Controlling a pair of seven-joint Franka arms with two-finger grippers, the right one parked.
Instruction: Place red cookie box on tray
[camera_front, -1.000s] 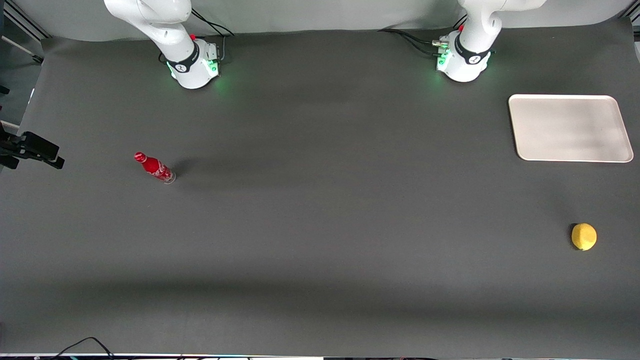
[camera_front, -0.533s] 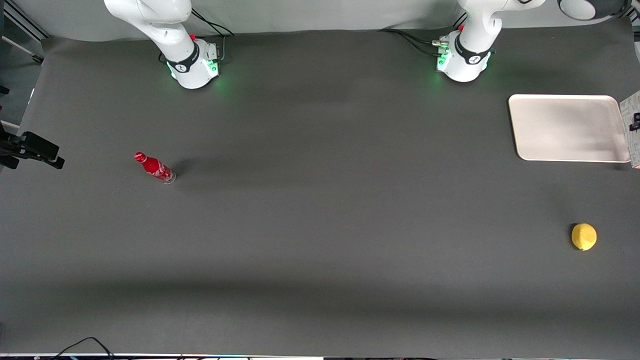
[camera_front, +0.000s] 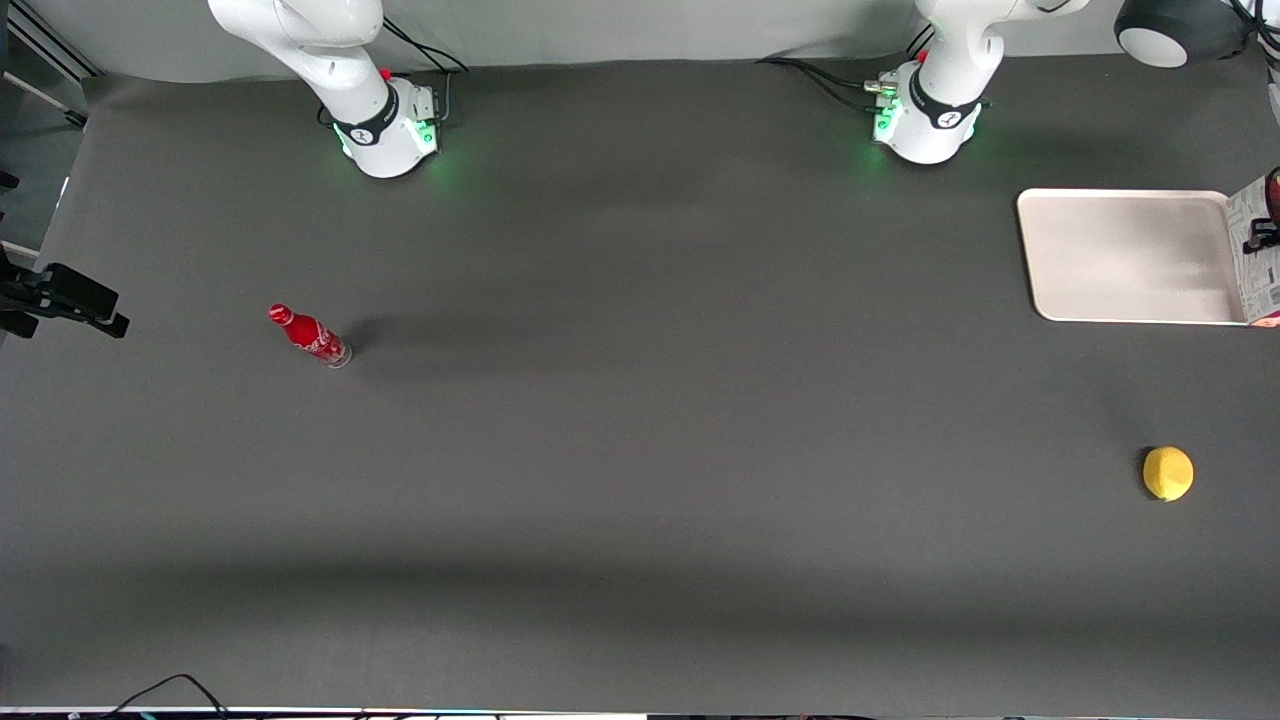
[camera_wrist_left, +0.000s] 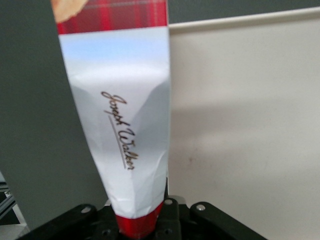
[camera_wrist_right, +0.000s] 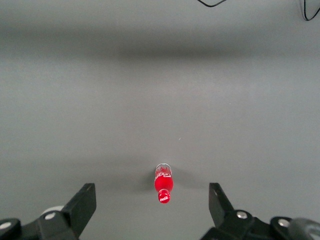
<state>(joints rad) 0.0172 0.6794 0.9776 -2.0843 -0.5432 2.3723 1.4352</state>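
- Now the gripper (camera_wrist_left: 142, 227) is clamping the red cookie box (camera_wrist_left: 120, 115), hanging above the tray (camera_front: 1120, 255) at its working-arm edge.
- A lemon (camera_front: 1168, 473) is lying nearer the camera.

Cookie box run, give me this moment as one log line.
phase: carrying | tool: shut on cookie box | position: above tray edge at working arm's end | box not yet on tray

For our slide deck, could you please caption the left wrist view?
End effector shut on the red cookie box, holding it over the edge of the cream tray.
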